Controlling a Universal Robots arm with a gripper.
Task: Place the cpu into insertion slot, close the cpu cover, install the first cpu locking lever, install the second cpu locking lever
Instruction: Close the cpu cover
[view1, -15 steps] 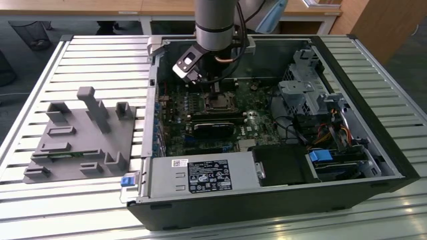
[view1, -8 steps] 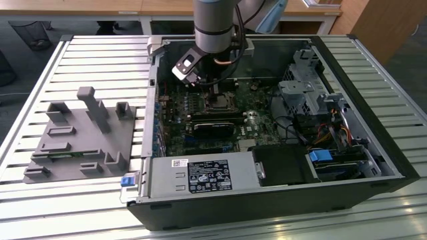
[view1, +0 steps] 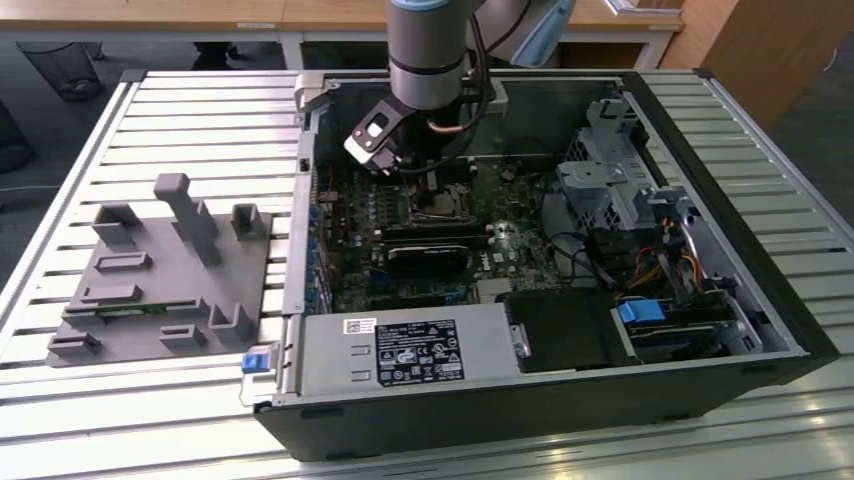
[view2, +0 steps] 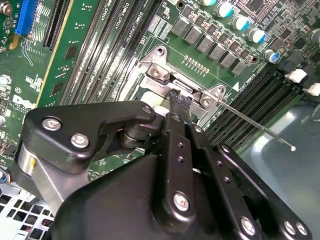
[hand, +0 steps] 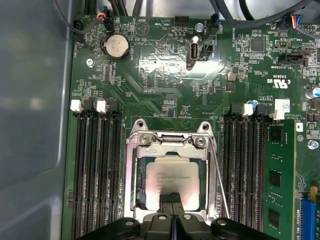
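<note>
Gripper (hand: 172, 197): fingers closed together, holding nothing, tip on cover (hand: 134, 172) edge, likely to press it flat | cpu (hand: 172, 175): seated in slot (view1: 438, 208), upper centre of exterior view, framed by cover | lever (view2: 256, 127): sticking out free, apparently unlatched.

cpu (hand: 170, 176): dull metal top. cpu cover (hand: 169, 149): shiny silvery metal. pincer (hand: 170, 197): matt black.
</note>
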